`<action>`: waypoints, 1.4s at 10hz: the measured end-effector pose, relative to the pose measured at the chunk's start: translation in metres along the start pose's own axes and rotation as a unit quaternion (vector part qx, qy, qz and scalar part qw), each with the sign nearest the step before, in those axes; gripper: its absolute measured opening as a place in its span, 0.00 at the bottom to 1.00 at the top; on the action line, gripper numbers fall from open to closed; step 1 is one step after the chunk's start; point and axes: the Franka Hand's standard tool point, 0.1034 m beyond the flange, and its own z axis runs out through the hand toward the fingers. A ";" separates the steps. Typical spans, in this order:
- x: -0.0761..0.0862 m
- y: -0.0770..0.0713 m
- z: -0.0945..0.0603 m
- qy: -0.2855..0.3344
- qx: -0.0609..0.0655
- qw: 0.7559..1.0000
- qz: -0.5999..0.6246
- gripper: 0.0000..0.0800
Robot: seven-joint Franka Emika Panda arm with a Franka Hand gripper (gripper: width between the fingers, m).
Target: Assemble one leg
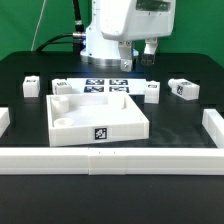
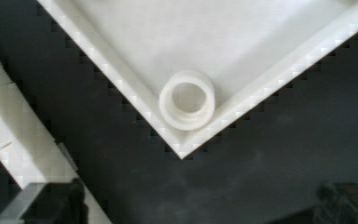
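Several small white legs with marker tags lie on the black table: two (image 1: 32, 87) (image 1: 62, 86) toward the exterior view's left, and two (image 1: 152, 92) (image 1: 184, 89) toward its right. The large white square panel (image 1: 95, 118) sits in the middle. My gripper (image 1: 148, 48) hangs above the panel's near right corner, clear of every leg. In the wrist view my gripper (image 2: 194, 210) is open and empty. Its dark fingers (image 2: 51, 205) stand wide apart over black table, just off the panel's corner hole (image 2: 188, 100). No leg shows in the wrist view.
The marker board (image 1: 105, 85) lies just behind the panel. Long white border rails run along the front (image 1: 110, 158), the exterior view's left (image 1: 3, 118) and its right (image 1: 212, 125). A white strip (image 2: 16, 130) runs beside the panel corner in the wrist view.
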 end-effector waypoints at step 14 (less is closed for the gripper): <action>0.000 -0.001 0.001 0.003 -0.012 1.000 -0.016 0.81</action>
